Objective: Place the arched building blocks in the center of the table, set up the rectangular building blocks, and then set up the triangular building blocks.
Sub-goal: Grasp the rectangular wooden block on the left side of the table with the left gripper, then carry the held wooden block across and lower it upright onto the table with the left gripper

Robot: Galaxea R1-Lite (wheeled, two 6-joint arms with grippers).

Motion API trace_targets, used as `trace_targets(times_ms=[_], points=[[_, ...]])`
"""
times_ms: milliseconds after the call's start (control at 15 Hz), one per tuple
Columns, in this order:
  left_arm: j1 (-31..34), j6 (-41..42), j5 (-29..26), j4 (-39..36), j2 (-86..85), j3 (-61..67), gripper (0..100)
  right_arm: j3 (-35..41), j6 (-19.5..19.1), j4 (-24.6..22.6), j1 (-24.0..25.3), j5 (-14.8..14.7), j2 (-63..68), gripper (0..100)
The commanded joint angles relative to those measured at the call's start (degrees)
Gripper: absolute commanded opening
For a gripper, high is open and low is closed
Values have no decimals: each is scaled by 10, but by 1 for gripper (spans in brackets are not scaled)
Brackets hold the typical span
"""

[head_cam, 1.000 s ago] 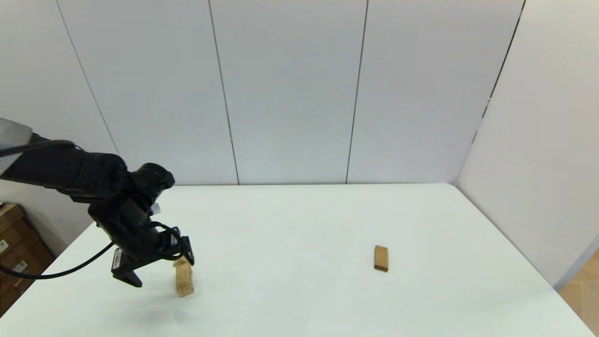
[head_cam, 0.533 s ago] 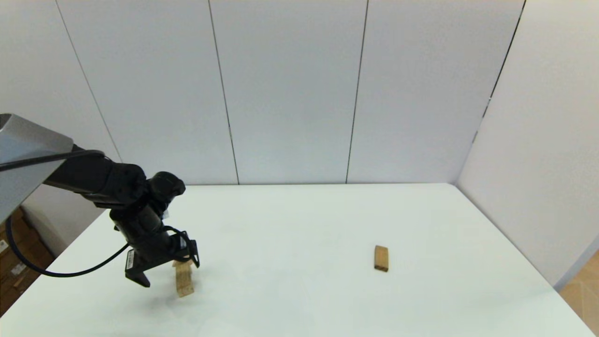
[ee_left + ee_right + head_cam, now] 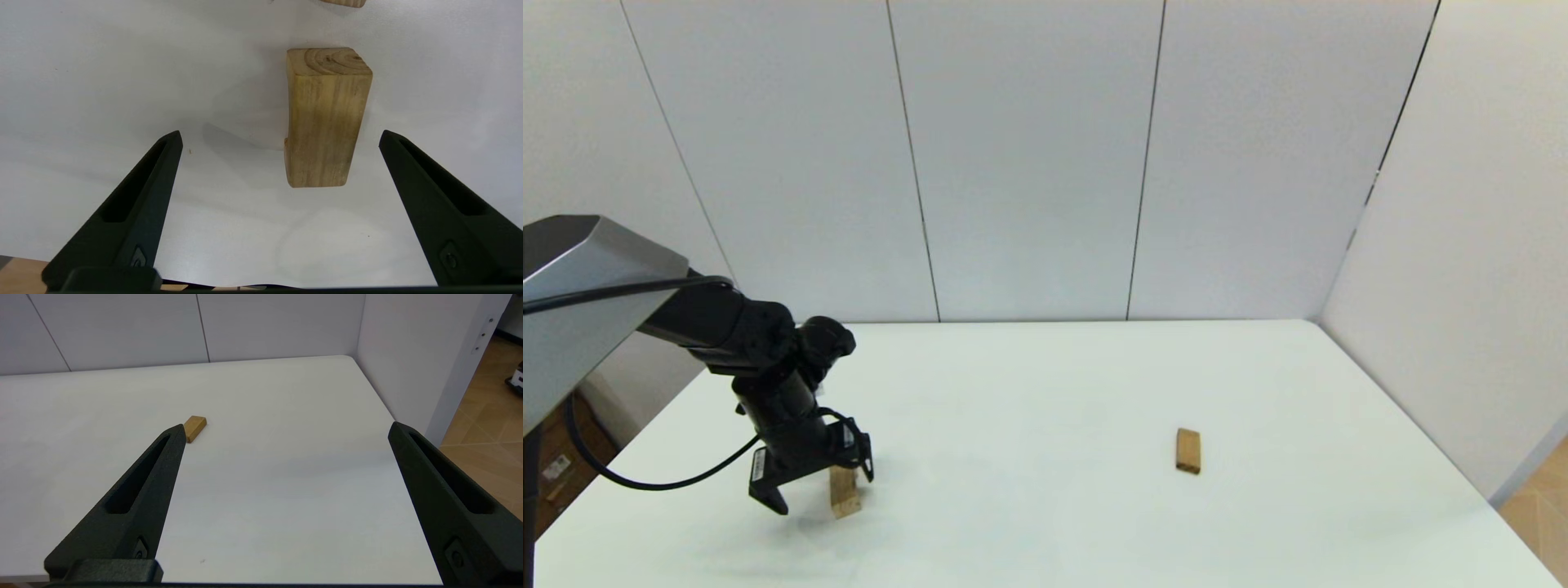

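White tabletop (image 3: 1045,392) spreads under me, and the arched block (image 3: 325,118) lies flat near its left front edge, right below my left gripper (image 3: 280,136), its long axis running away between my spread, empty fingers. My right gripper (image 3: 286,430), also agape, hangs well off, nearer the rectangular slab (image 3: 1187,450).
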Motion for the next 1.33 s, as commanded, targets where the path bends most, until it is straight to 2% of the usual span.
trace_targets(times_ms=[67, 933, 1067, 1333], points=[[-3, -2, -1, 2, 5, -1, 0, 0, 0, 0, 1, 0, 0, 100], [-11, 13, -3, 3, -35, -29, 0, 0, 0, 0, 0, 0, 0, 100], [-12, 70, -4, 4, -54, -60, 0, 0, 0, 0, 1, 0, 0, 100], [-11, 317, -4, 8, -72, -111, 0, 0, 0, 0, 0, 0, 0, 100]])
